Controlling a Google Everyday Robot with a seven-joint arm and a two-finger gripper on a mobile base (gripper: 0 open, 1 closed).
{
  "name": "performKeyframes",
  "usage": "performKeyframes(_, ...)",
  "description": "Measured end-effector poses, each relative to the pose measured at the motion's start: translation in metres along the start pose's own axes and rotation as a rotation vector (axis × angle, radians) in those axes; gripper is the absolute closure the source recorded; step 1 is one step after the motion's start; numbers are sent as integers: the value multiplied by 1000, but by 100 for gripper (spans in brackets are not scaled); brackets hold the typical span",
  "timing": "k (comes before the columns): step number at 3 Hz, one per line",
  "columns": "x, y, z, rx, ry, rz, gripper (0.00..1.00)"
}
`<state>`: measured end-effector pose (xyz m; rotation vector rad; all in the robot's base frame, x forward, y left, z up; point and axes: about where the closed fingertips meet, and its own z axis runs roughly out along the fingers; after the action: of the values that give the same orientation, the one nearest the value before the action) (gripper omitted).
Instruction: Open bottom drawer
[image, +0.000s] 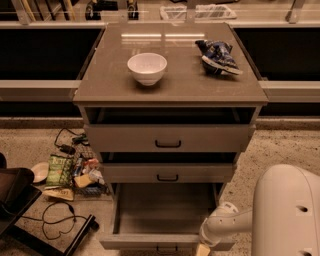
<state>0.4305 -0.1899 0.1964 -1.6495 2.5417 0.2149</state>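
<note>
Your desk (170, 87) is a grey-beige cabinet with a smooth top that catches a streak of light near its back edge. On it you have a white bowl (147, 68) left of centre and a crumpled blue packet (218, 56) towards the back right, well apart from each other.

Below the top you see three fronts. The top drawer (125, 138) and the middle drawer (130, 173) each stand slightly out, with a dark gap above them. The bottom drawer (165, 212) is pulled well out towards you, its plain tray open to view, its front at the lower edge of the view.

Your gripper (202, 249) sits at that front's right end, at the very bottom of the view; you cannot tell how its jaws stand. The white arm (227, 223) runs from it to the robot's rounded body (287, 212) at lower right.

The floor (285, 150) is speckled. To the left of the cabinet lie snack packets (61, 170), a white plate (39, 171) and a looping black cable (55, 220). Dark recesses and a pale ledge (37, 90) run behind.
</note>
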Motion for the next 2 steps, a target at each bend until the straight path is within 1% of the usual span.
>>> performKeyframes(1,4,5,7,-17,-8,10,0)
performKeyframes(2,23,38,27,-83,-1,43,15)
